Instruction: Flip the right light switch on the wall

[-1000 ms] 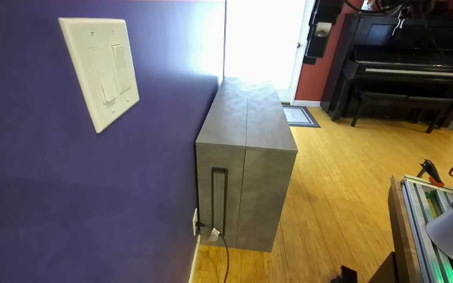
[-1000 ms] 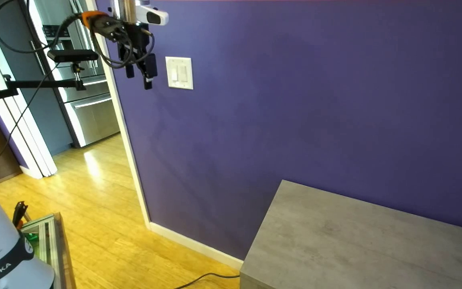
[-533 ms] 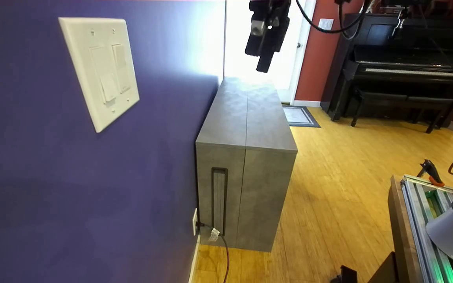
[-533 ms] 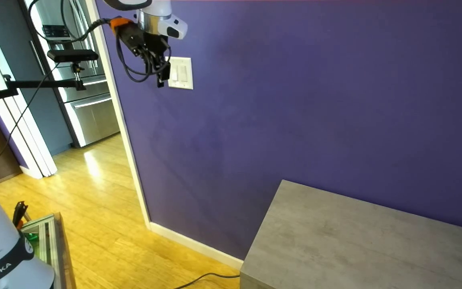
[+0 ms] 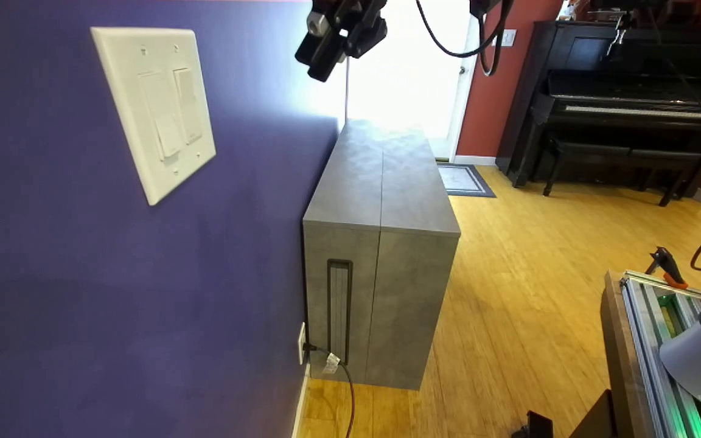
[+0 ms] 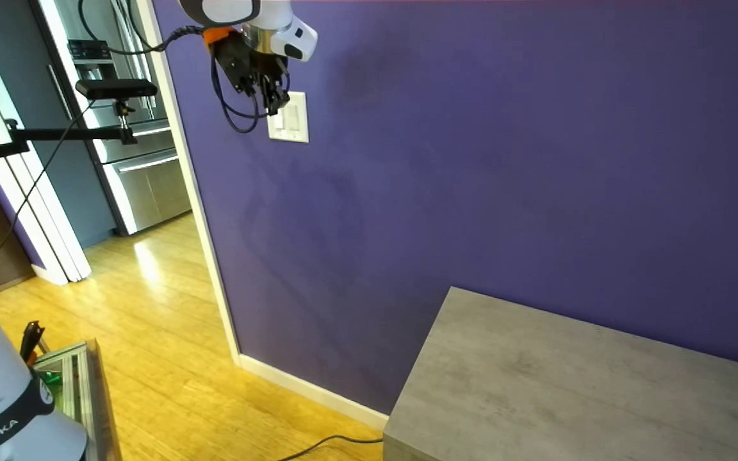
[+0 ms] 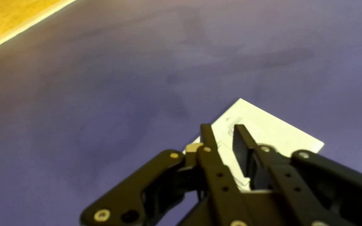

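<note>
The right light switch [image 5: 188, 104] is the right of two cream rocker paddles in the wall plate [image 5: 110, 85]. The purple-blue wall [image 6: 503, 166] surrounds that plate. In an exterior view my gripper [image 6: 275, 110] overlaps the plate's upper left corner, while the right paddle [image 6: 293, 117] shows beside it. From the opposite angle the gripper [image 5: 320, 68] appears apart from the plate. Seen from the wrist, the fingertips [image 7: 222, 126] stand partly apart, part of the right paddle [image 7: 231, 160] visible through the gap. Nothing is held. The left finger hides some of the plate; contact cannot be made out.
A grey cabinet [image 5: 381, 176] stands against the wall below. A plug and cable [image 5: 349, 389] run from a low outlet beside it. The arm's base sits on a metal-framed stand [image 5: 636, 353]. Behind the arm is a camera on a bracket [image 6: 116, 88].
My gripper has travelled toward the wall plate and now covers its upper left corner in an exterior view. It has also tilted, and its fingers have come much closer together.
</note>
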